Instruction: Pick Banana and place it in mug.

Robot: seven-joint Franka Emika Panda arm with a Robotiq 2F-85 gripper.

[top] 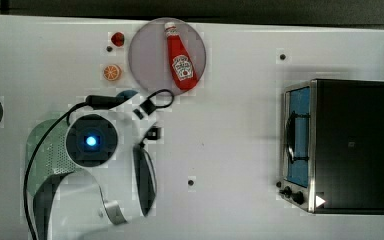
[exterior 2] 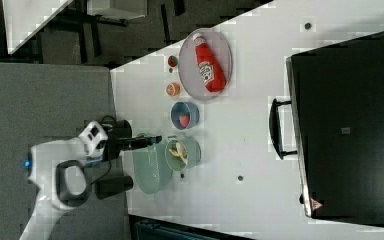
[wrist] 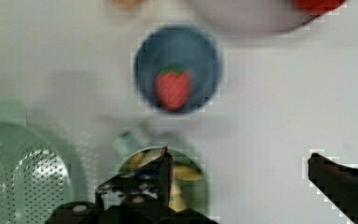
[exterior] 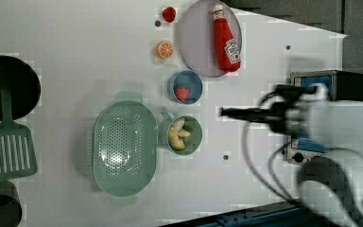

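The pale-yellow banana lies inside the teal-green mug, which stands beside the perforated basket. The right view shows the same banana in the mug. My gripper hovers over the mug, open, with nothing between its fingers. One black finger hangs over the banana and the other finger is off to the side over bare table. In the right view the gripper points toward the mug. In the top view the arm covers the mug.
A pale-green perforated basket sits next to the mug. A blue cup holds a strawberry. A ketchup bottle lies on a round plate, near an orange slice. A toaster oven stands at the top view's right.
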